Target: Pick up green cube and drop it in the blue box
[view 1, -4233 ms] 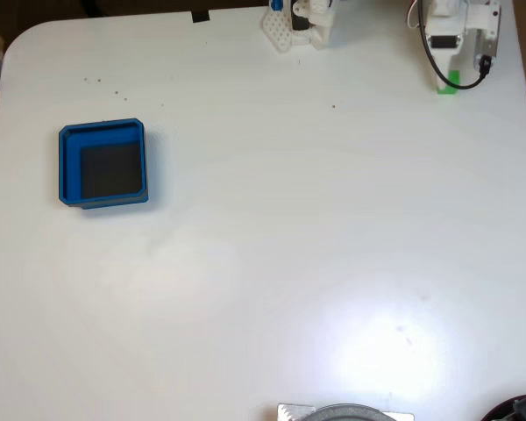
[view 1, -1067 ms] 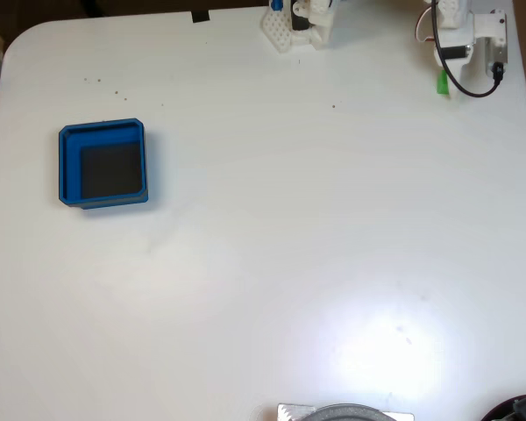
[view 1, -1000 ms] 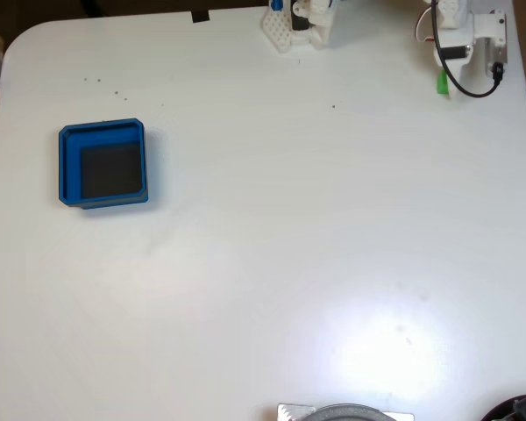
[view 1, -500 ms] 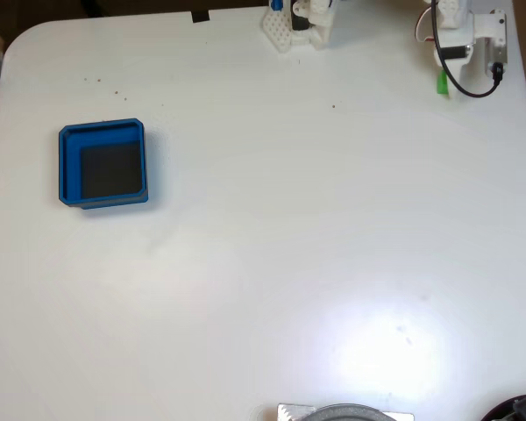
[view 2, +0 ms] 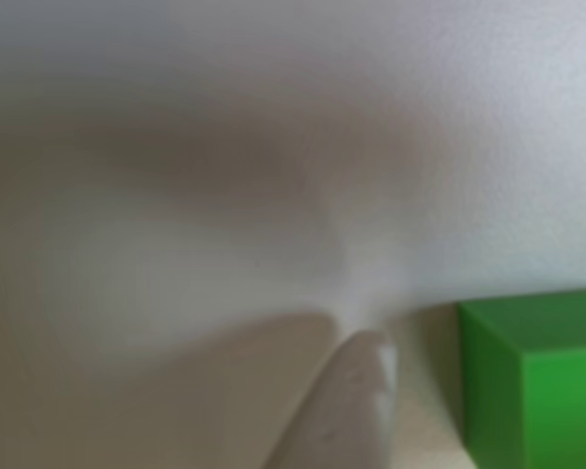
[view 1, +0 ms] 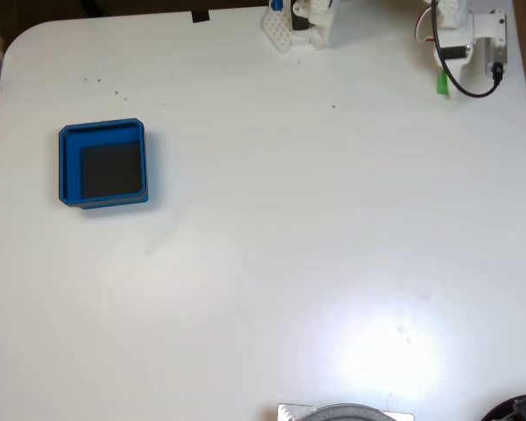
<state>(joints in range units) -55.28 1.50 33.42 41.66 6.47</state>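
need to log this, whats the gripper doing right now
gripper: cannot be told; one fingertip sits beside the green cube, no grip visible.

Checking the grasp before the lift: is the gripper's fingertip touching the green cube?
Apart. In the other view a strip of table shows between the pale fingertip and the green cube to its right. In the fixed view the arm covers most of the cube.

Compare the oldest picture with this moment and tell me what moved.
In the fixed view the arm at the table's top right corner has shifted a little right and down, and less of the green cube shows beside it: a thin strip now. Whether the gripper holds the cube cannot be told; the other view shows a fingertip just left of it. The blue box has not moved and has nothing in it.
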